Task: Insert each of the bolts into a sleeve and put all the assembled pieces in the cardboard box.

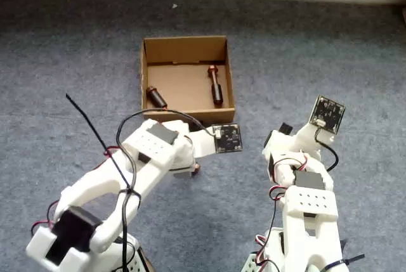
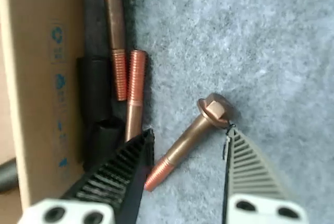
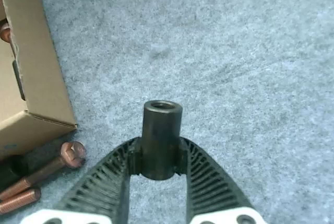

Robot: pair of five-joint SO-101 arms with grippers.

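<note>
My left gripper [image 2: 188, 143] hangs open over a copper bolt [image 2: 188, 138] lying slantwise on the carpet, one finger on each side of it. Two more copper bolts [image 2: 134, 98] and black sleeves [image 2: 96, 104] lie beside the cardboard box wall [image 2: 42, 78]. My right gripper [image 3: 157, 156] is shut on a black sleeve [image 3: 162, 135] held upright, its hollow end showing. In the high view the cardboard box [image 1: 144, 72] holds two assembled bolts and sleeves. The left arm [image 1: 158, 151] sits just in front of the box.
Grey carpet covers the whole floor. The right arm [image 1: 304, 177] stands to the right of the box with open carpet around it. A black cable [image 1: 95, 132] loops over the left arm. A bolt head [image 3: 73, 153] lies near the box corner.
</note>
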